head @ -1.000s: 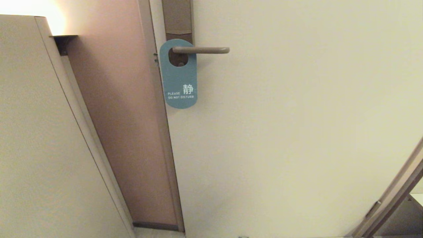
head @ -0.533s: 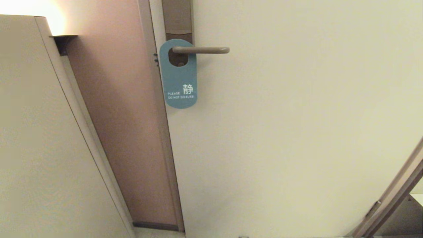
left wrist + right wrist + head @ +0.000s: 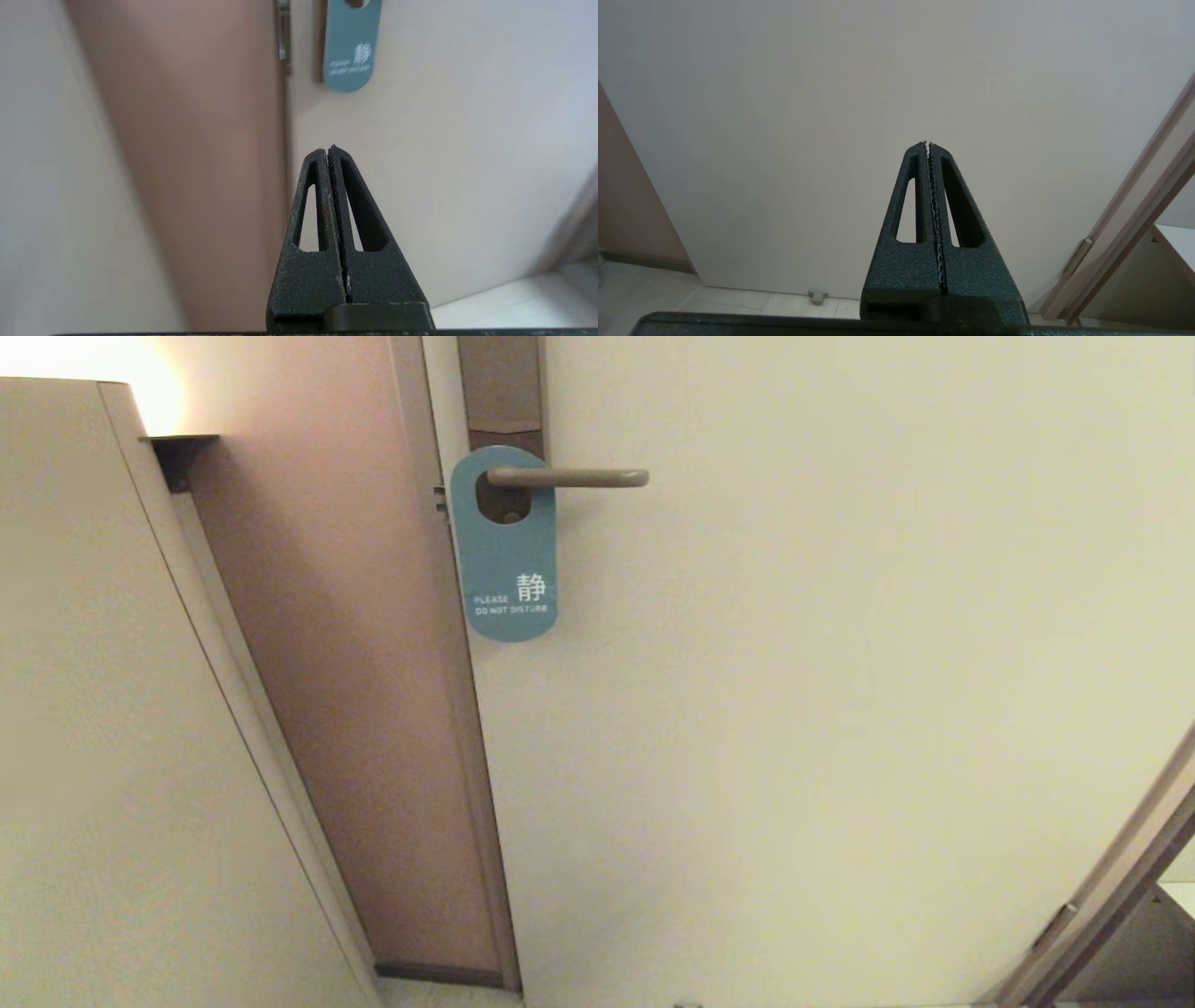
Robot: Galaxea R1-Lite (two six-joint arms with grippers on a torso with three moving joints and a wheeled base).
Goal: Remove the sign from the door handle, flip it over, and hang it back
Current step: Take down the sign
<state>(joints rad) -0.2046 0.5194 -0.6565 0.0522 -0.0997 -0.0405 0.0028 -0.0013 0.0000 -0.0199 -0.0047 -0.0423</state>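
The sign (image 3: 505, 560) hangs by its oval hole from the door handle (image 3: 569, 478), blue-grey side out with white text. The handle is a beige-grey lever on a tall brown-grey backplate (image 3: 501, 383). Neither arm shows in the head view. In the left wrist view my left gripper (image 3: 330, 151) is shut and empty, well below the sign (image 3: 349, 51) and apart from it. My right gripper (image 3: 927, 144) is shut and empty too, facing the bare door (image 3: 831, 93) lower down.
The cream door (image 3: 840, 709) fills the right of the head view, with its frame (image 3: 448, 709) and a pinkish wall panel (image 3: 336, 663) to the left. A door stop (image 3: 817, 296) sits on the tiled floor. An angled frame (image 3: 1111, 887) stands at the lower right.
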